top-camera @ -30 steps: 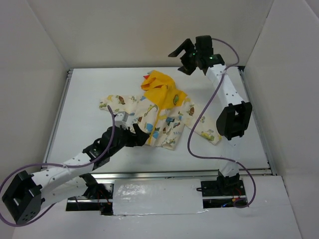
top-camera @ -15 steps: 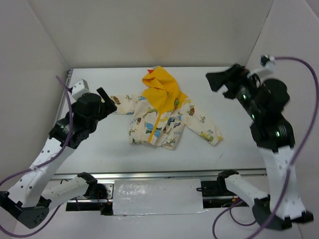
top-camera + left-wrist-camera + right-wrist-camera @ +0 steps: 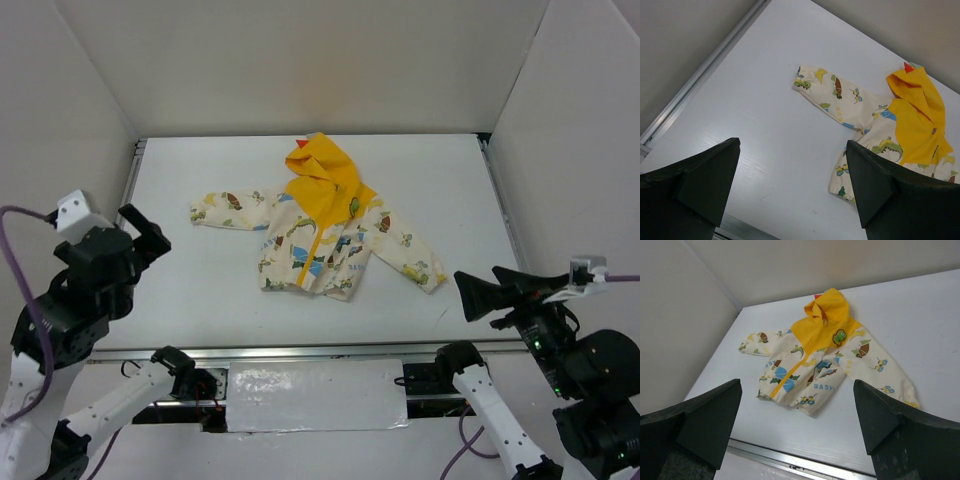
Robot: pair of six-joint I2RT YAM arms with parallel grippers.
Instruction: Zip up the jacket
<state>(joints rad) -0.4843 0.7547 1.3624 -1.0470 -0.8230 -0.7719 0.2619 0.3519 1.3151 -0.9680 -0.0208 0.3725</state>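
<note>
Both arms have withdrawn; left end effector [image 3: 792, 170] and right end effector [image 3: 797, 407] hang spread, empty. The jacket [image 3: 320, 240], well ahead, looks zipped.

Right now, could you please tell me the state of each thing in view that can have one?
Jacket: lying flat, front up, sleeves spread.
Zip: looks closed from hem to collar; slider too small to see.
Hood: down, resting on the table.
Left jaws: open, empty, away from the jacket.
Right jaws: open, empty, away from the jacket.
</note>
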